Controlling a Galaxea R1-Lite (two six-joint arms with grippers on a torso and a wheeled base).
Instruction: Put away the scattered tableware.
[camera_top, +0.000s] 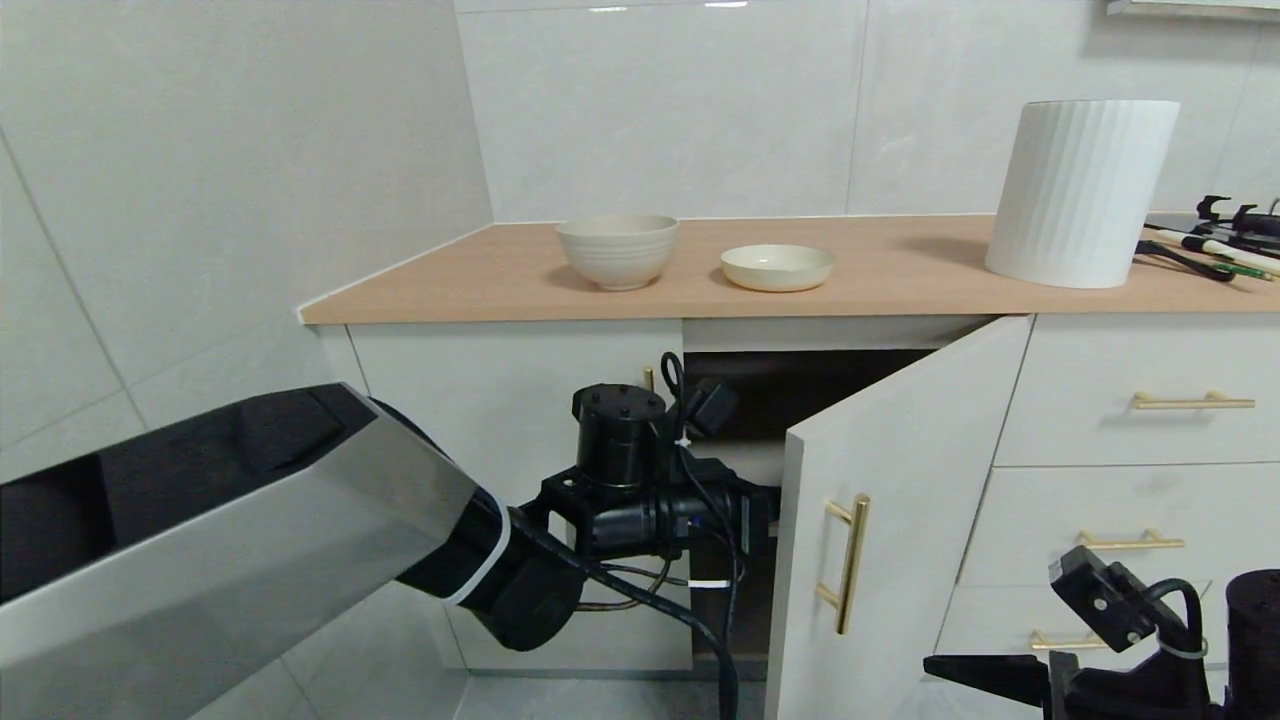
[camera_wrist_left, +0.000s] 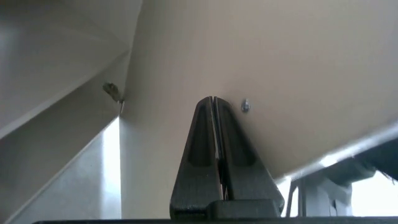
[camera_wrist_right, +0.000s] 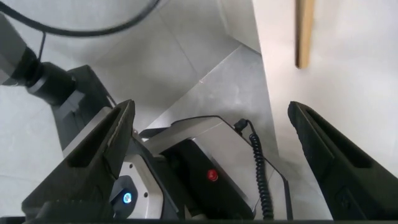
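A cream ribbed bowl and a small cream dish stand side by side on the wooden countertop. Below them the cabinet door stands swung open. My left arm goes into the cabinet opening behind that door. My left gripper is shut with nothing in it, its tip against the door's inner face beside a screw. My right gripper hangs low by the drawers, open and holding nothing, near the door's gold handle.
A tall white ribbed cylinder stands on the counter's right, with pens and tools beyond it. Drawers with gold handles fill the right side. A tiled wall closes the left. A hinge shows inside the cabinet.
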